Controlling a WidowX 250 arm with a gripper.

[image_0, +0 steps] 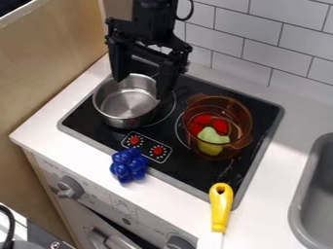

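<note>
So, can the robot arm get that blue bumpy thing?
Probably yes. The gripper is open and empty above the metal pot, and the blue bumpy thing lies uncovered at the stovetop's front edge. It just needs to clear the pot's rim.

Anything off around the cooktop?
Two things: the blue toy straddles the front edge of the cooktop, and the yellow handle lies across that edge too, partly on the counter. No visible spills.

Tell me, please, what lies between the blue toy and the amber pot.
The camera view shows a red knob between the blue toy and amber pot.
</note>
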